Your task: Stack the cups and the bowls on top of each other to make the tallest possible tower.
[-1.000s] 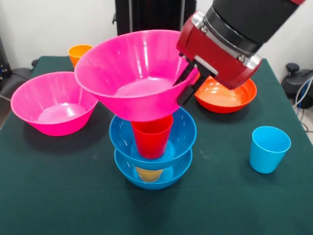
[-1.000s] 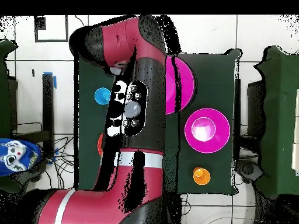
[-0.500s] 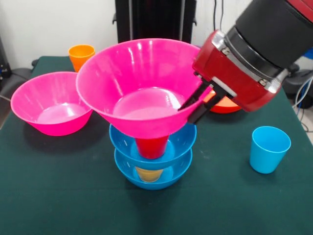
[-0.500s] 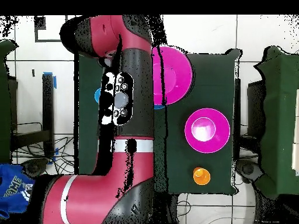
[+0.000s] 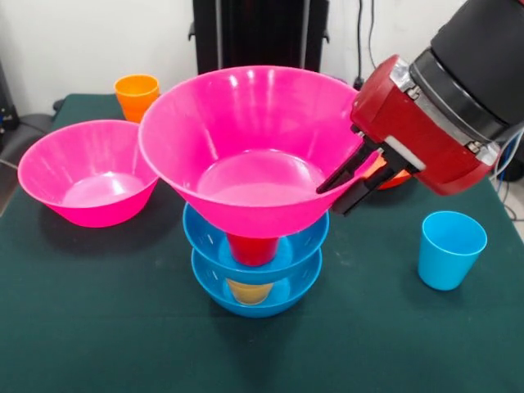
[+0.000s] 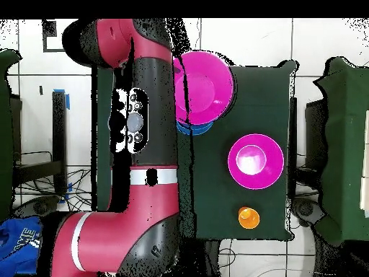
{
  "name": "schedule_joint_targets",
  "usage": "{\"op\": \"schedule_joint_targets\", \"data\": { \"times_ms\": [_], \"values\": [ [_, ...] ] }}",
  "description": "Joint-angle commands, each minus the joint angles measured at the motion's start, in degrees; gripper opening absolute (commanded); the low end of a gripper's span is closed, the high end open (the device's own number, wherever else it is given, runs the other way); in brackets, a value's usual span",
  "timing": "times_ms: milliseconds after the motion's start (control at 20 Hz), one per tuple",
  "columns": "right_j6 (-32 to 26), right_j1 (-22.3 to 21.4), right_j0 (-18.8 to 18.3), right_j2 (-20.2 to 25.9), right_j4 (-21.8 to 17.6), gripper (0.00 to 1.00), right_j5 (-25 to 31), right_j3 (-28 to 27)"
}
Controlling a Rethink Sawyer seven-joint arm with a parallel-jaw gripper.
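On the green desk you can count nine pieces in the front view: two blue bowls, two pink bowls, one orange-red bowl and four cups.

Nearest you stands the tower. Its lower blue bowl holds a yellow cup, of which only a sliver shows. The upper blue bowl sits on that, with a red cup standing in it. A large pink bowl is held in the air above the red cup, hiding most of it, and tilts slightly. To the right, well apart from the tower, a light blue cup stands upright on the desk.

The tool comes in from the upper right on the red and black arm, and its dark fingers are clamped on the pink bowl's right rim.

Further back on the left, the second pink bowl sits empty and upright. Behind the tool, the orange-red bowl is almost wholly hidden by the arm. At the far left corner an orange cup stands alone.

From overhead, the arm covers much of the desk, including the light blue cup. You can read no writing on anything.
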Motion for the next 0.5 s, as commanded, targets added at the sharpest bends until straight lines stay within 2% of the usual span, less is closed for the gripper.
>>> {"op": "schedule_joint_targets", "data": {
  "times_ms": [50,250,500],
  "values": [
    [-15.0,2.4,1.1,-2.2,-1.9,0.0,11.9,-5.0],
    [-14.1,2.3,1.2,-3.9,-0.8,0.0,13.2,-4.0],
    [-12.7,1.6,1.4,-4.4,0.4,0.0,11.7,-1.1]
  ]
}}
